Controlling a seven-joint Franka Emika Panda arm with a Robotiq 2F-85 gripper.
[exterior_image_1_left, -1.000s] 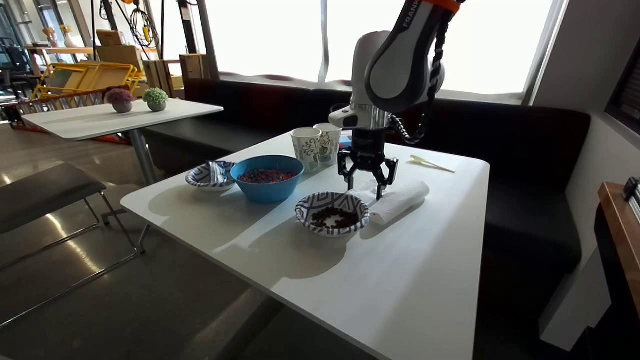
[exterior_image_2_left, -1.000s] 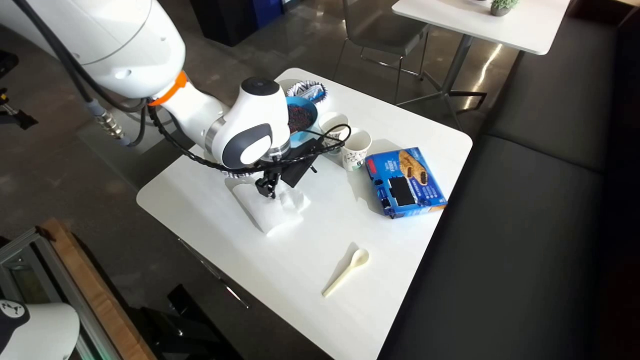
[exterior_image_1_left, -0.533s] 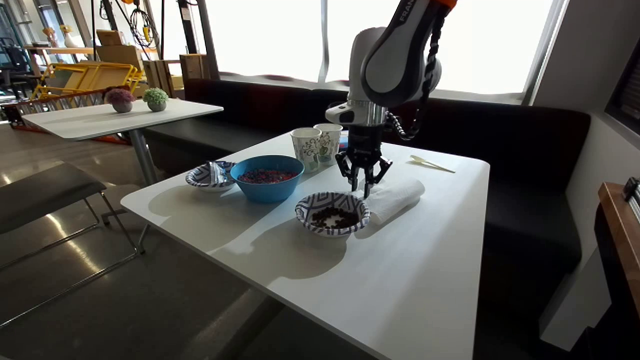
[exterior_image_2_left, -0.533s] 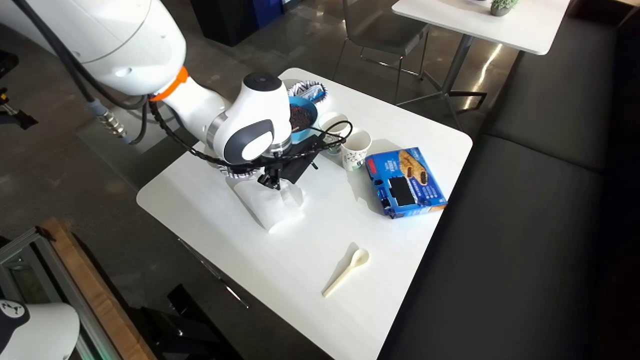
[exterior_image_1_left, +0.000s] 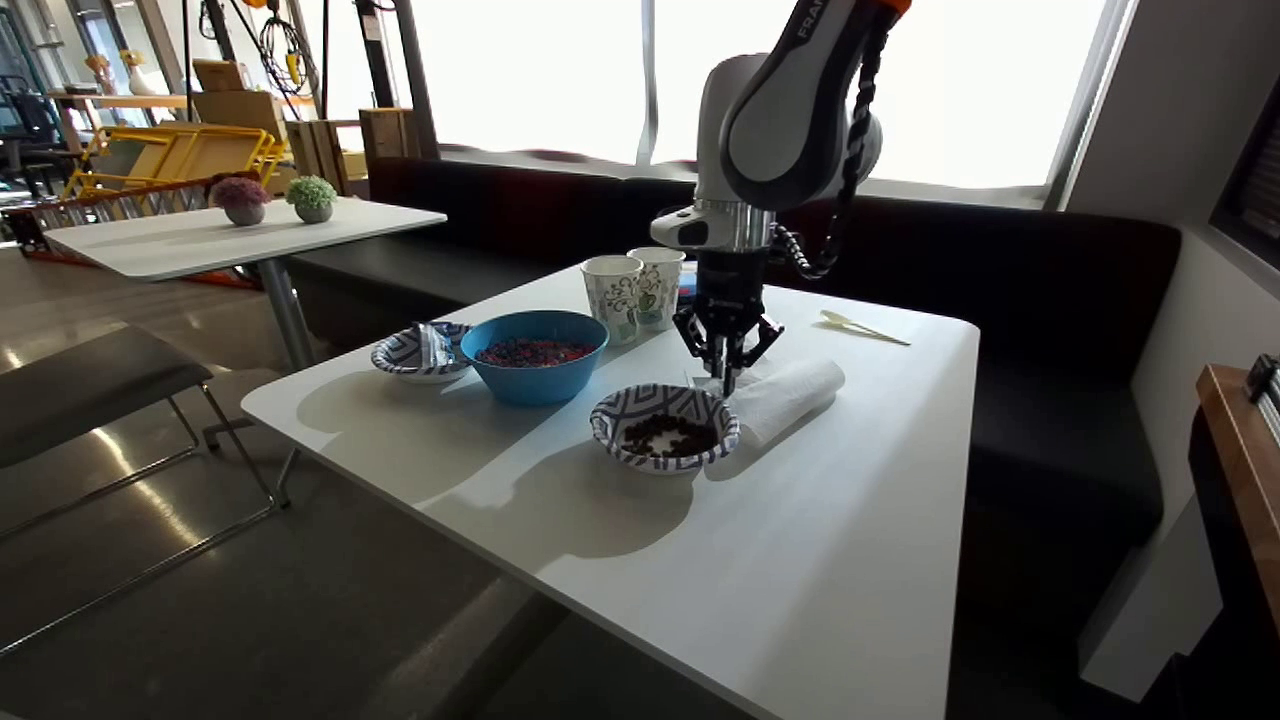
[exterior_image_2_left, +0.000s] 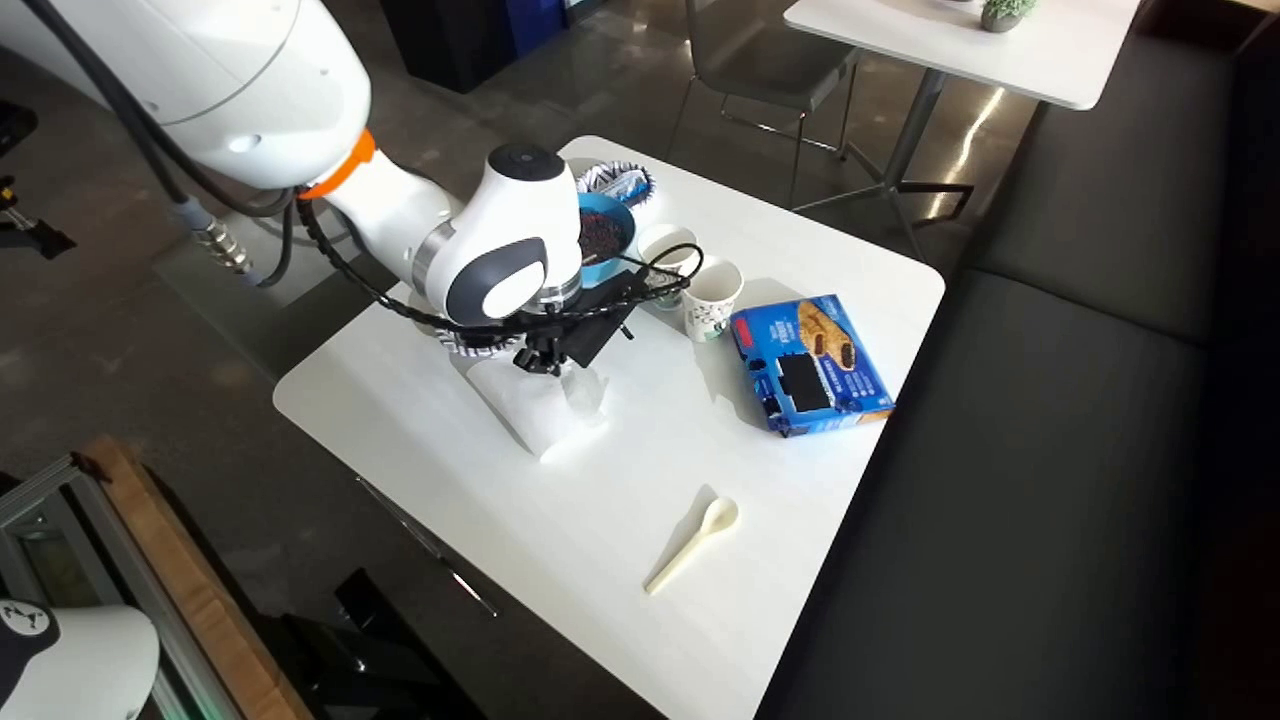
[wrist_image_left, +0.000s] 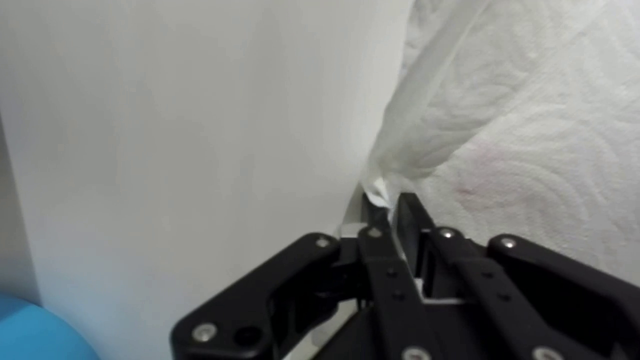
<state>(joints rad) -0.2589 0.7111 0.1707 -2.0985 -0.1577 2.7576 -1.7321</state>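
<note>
A white paper towel (exterior_image_1_left: 795, 395), partly rolled, lies on the table in both exterior views. My gripper (wrist_image_left: 391, 206) points down at its loose edge, with the black fingers (wrist_image_left: 411, 207) drawn close together. A thin fold of the paper towel (wrist_image_left: 530, 115) is pinched between the fingertips in the wrist view, and a faint pink stain shows on the sheet. Right beside the gripper (exterior_image_1_left: 727, 385) stands a patterned paper bowl (exterior_image_1_left: 618, 412) with dark bits inside. Seen from above, the arm hides most of that bowl, while the paper towel (exterior_image_2_left: 525, 400) shows below the gripper.
A blue bowl (exterior_image_1_left: 535, 387) of dark red and blue bits stands near a second patterned bowl (exterior_image_1_left: 392, 352) holding a packet (exterior_image_1_left: 437, 347). Two paper cups (exterior_image_1_left: 612, 300) stand behind. A blue box (exterior_image_2_left: 815, 365) and a pale spoon (exterior_image_2_left: 690, 548) lie on the table (exterior_image_2_left: 600, 560).
The gripper's fingers have come together on the towel's edge. The gripper has shifted toward the nearby patterned bowl, and the paper towel has moved slightly the same way.
</note>
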